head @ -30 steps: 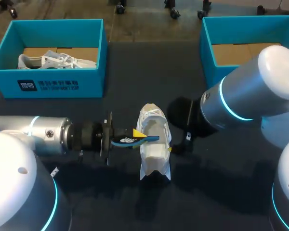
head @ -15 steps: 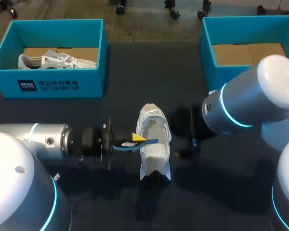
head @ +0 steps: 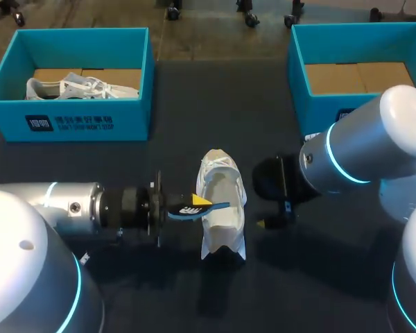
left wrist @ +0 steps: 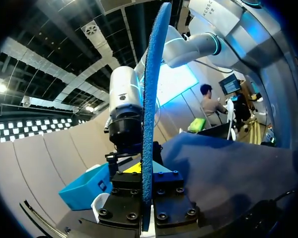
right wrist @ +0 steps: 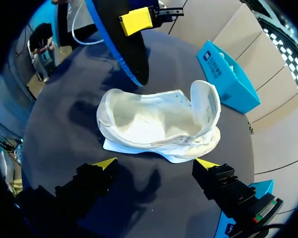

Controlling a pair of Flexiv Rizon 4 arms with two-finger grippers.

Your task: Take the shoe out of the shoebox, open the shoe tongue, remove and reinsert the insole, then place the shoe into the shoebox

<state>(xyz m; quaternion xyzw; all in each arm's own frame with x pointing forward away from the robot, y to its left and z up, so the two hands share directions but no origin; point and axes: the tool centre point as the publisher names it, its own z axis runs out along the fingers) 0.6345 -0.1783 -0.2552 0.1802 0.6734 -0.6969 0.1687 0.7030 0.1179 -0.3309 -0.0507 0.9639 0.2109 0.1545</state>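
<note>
Left end effector (head: 197,204): clamped on the blue insole (left wrist: 150,99), its tip over the shoe (right wrist: 154,119) opening.
Right end effector (right wrist: 155,164): wide, empty; best used to brace the shoe.
Insertion: likely toe end first, then flatten.

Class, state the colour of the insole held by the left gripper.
The insole is blue with a black face; clearest in the right wrist view.
</note>
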